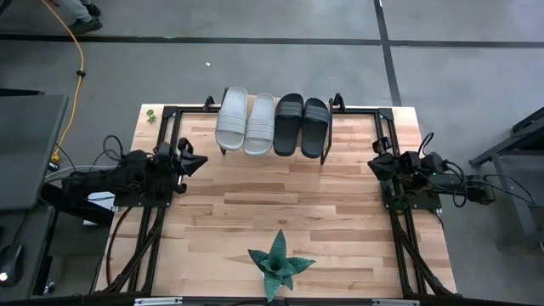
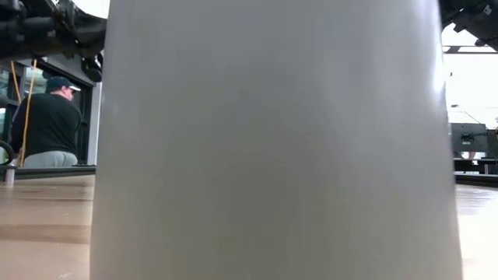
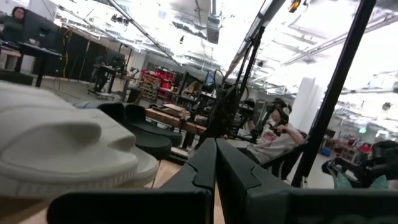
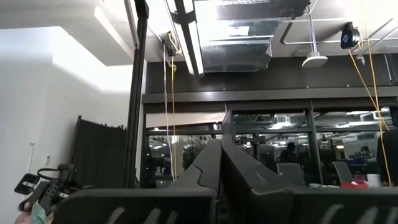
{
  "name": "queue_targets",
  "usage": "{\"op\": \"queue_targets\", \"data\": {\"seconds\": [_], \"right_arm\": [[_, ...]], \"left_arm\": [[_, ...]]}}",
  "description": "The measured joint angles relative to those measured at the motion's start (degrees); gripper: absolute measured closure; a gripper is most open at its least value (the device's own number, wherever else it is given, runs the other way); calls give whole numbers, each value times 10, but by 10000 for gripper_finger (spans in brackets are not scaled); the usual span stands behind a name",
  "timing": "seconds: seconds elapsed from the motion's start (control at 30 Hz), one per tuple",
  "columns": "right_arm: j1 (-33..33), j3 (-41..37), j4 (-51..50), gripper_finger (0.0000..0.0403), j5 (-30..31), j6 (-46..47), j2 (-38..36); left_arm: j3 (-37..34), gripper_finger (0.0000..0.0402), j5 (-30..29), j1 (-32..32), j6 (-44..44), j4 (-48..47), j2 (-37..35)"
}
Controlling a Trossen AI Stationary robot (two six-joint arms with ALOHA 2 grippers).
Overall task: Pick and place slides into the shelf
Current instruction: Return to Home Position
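Grey on the left, black on the right: finding all four slides lined up side by side across the shelf (image 1: 338,104) at the upper centre of the high view, black toes pointing toward the top of the frame, grey toes toward the bottom. Counting two grey slides (image 1: 245,122) touching each other, then two black slides (image 1: 302,126) just beside them. Seeing little of the shelf itself, only its dark frame ends poking out at either side of the row.

Spotting no slide lying loose on the tabletop (image 1: 255,200). Noticing only the plant (image 1: 279,265) there, at the lower centre, well apart from the shelf, and a small green thing at the upper left corner.

Judging the placing as finished, with nothing left to pick up, and only the parking of the arms remaining, if even that.

Locating the left hand (image 1: 194,161) at the middle left of the high view and the right hand (image 1: 376,165) at the middle right, each near its own side of the tabletop, well apart from the shelf. Reading both as pressed together and holding nothing, with the fingers (image 3: 199,168) meeting along a thin seam in each wrist view.

Getting nothing useful from the low view, blocked almost wholly by a pale upright object (image 2: 272,140) close to the lens. Glimpsing a person (image 2: 48,120) at its far left, in the room behind.
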Motion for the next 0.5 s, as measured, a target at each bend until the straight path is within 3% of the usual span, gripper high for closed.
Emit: {"op": "queue_targets", "data": {"seconds": [0.5], "right_arm": [[0, 0, -43, 403, 1, 0, 0]], "left_arm": [[-20, 401, 13, 0, 6, -32, 0]]}}
